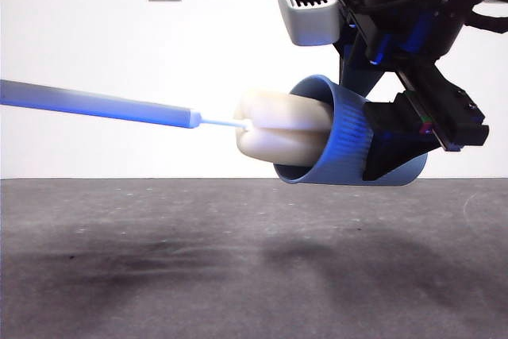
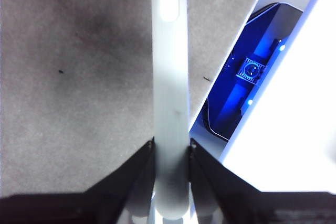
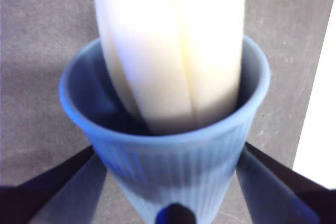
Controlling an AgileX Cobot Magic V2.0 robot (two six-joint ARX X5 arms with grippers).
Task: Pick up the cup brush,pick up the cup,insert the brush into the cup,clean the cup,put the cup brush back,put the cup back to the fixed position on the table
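Right gripper [image 3: 170,192] is clamped on the cup [image 1: 349,144], held sideways above the table [image 1: 238,260]. Left gripper [image 2: 171,153] is closed on the cup brush [image 1: 103,106] handle; sponge head sits partway inside cup's mouth.
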